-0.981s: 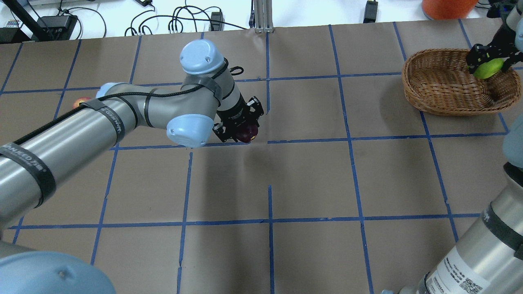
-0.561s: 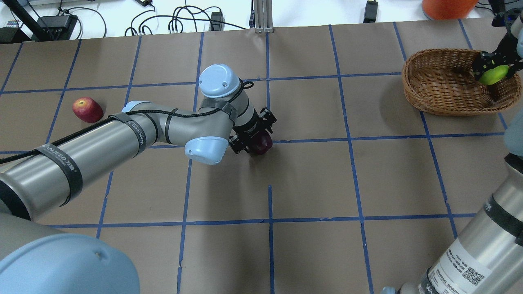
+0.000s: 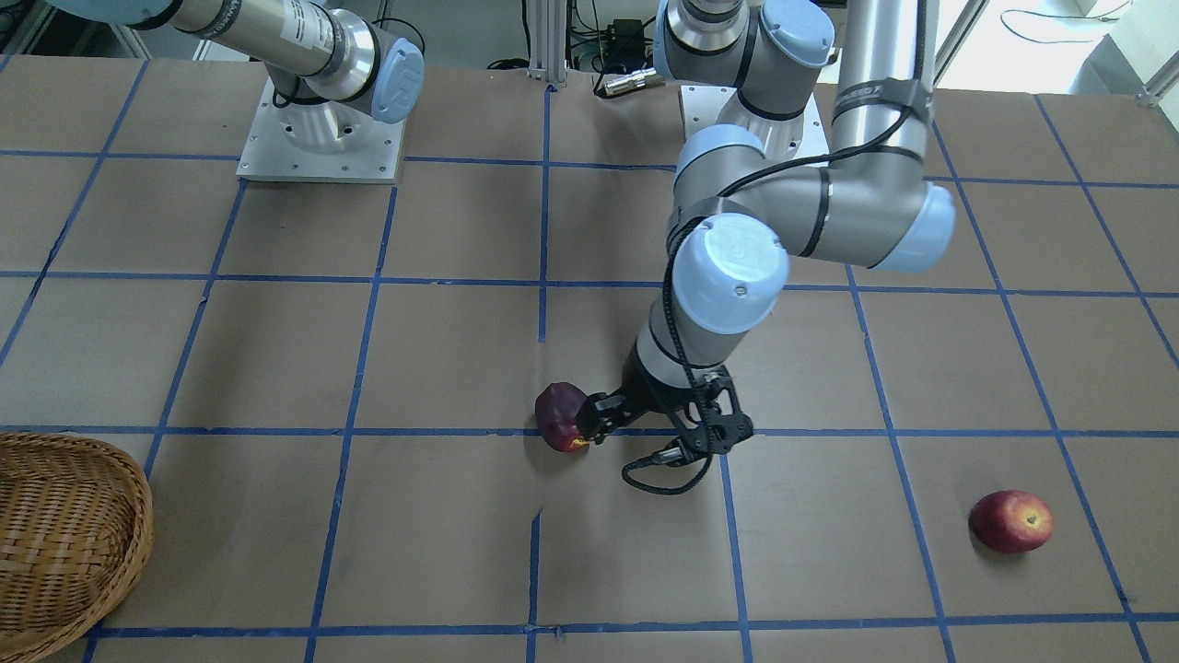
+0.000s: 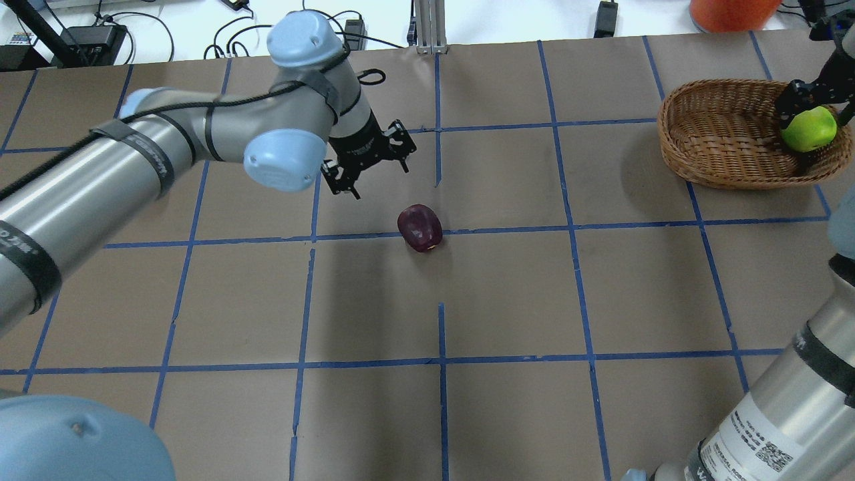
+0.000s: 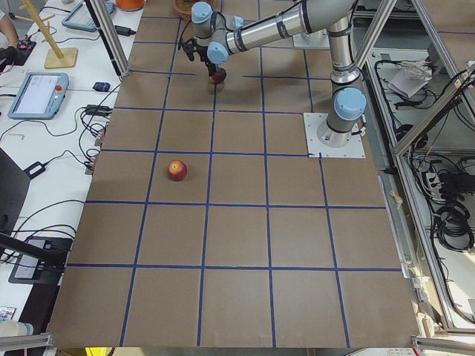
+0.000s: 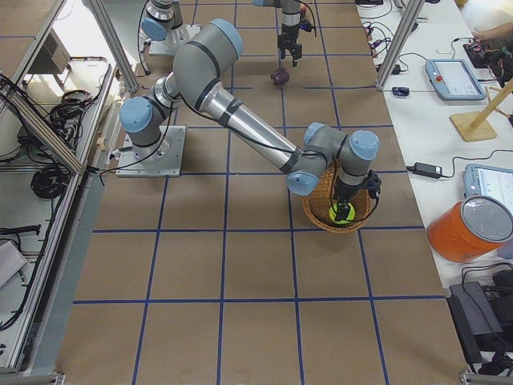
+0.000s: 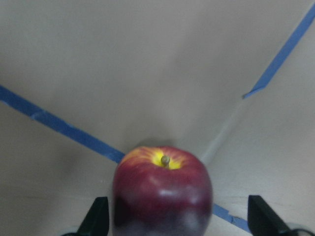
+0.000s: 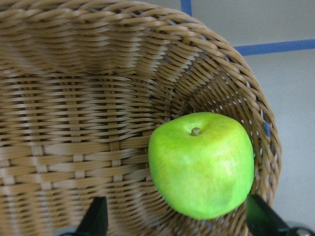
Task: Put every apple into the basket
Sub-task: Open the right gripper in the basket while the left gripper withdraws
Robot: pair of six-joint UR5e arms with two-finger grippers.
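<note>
The maroon apple [image 4: 419, 228] lies on the table near the middle, on a blue tape line, and fills the lower left wrist view [image 7: 163, 191]. My left gripper [image 4: 379, 175] is open and empty, drawn back from it, with one finger [image 7: 97, 216] on each side. The yellow-green apple [image 4: 809, 129] lies inside the wicker basket [image 4: 708, 113] by its far right wall. My right gripper [image 4: 818, 100] is open just above it, and the apple [image 8: 202, 164] lies free between the fingers [image 8: 96, 216]. The red apple [image 3: 1010, 521] lies alone on the table on my left; my left arm hides it in the overhead view.
The table is brown paper with a blue tape grid. The basket [image 3: 64, 534] stands at the far right corner. An orange container [image 4: 731, 13] stands beyond the table edge behind the basket. Cables and power bricks lie past the far edge.
My left gripper has opened, left the maroon apple on the table and pulled back to the left. My right gripper has opened and the yellow-green apple now rests in the basket.
</note>
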